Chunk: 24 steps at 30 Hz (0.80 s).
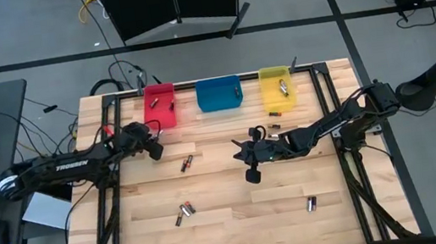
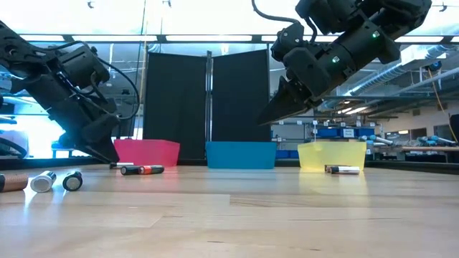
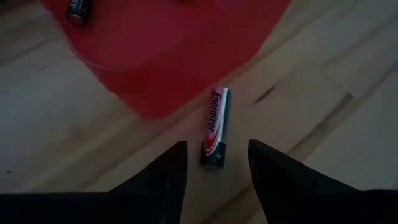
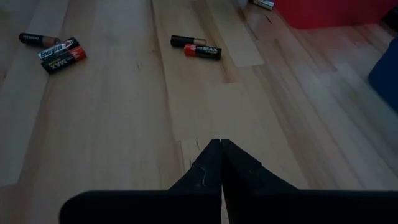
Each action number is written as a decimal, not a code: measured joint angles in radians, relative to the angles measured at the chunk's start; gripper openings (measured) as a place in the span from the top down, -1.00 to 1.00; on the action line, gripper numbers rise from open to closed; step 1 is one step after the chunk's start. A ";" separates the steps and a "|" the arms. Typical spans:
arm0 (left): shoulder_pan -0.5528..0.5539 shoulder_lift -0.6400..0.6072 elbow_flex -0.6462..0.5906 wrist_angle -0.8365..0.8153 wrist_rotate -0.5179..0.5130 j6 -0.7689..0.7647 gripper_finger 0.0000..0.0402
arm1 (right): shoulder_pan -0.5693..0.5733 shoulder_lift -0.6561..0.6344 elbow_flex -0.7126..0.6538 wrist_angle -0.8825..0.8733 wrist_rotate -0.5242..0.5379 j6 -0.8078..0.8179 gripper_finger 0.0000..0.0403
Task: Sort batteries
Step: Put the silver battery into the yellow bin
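A silver, black and red battery [image 3: 216, 124] lies on the wood table just outside the red bin [image 3: 174, 50]. My left gripper [image 3: 216, 149] is open, and its fingertips stand on either side of that battery's near end without touching it. In the high view the left gripper [image 1: 156, 150] sits below the red bin [image 1: 159, 106]. My right gripper [image 1: 249, 159] is shut and hangs above the table's middle [image 2: 264, 120] with nothing in it. Loose batteries lie in a pair [image 1: 186, 162], in a group [image 1: 183, 214] and singly [image 1: 311, 204].
A blue bin [image 1: 219, 93] and a yellow bin [image 1: 276, 88] stand beside the red one along the far edge, and batteries lie in the bins. Another battery [image 1: 274, 114] lies in front of the yellow bin. Black frame rails [image 1: 110, 146] run along both table sides.
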 joint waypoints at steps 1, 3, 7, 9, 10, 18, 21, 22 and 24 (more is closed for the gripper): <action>0.003 0.004 0.000 0.004 0.000 0.011 0.12 | 0.000 0.000 0.000 0.004 0.000 -0.005 0.96; 0.011 0.023 0.000 0.024 0.002 0.025 0.12 | 0.000 0.000 0.000 0.012 0.000 -0.016 0.96; 0.025 0.084 0.000 0.088 0.016 0.041 0.12 | 0.000 0.000 0.000 0.013 0.000 -0.018 0.96; 0.030 0.118 0.000 0.106 0.018 0.042 0.12 | 0.000 0.000 0.000 0.013 0.000 -0.018 0.96; 0.031 0.136 0.000 0.112 0.018 0.042 0.12 | 0.000 0.000 0.000 0.013 0.000 -0.018 0.96; 0.031 0.225 0.005 0.168 0.012 0.037 0.15 | 0.000 0.000 0.000 0.012 -0.001 -0.018 0.96; 0.031 0.226 0.008 0.165 0.019 0.033 0.28 | 0.000 0.000 0.000 0.012 -0.001 -0.018 0.96; 0.031 0.227 0.011 0.158 0.025 0.032 0.35 | 0.000 0.000 0.000 0.012 -0.001 -0.018 0.96; 0.031 0.227 0.011 0.148 0.038 0.022 0.52 | 0.000 0.000 0.000 0.012 -0.001 -0.018 0.96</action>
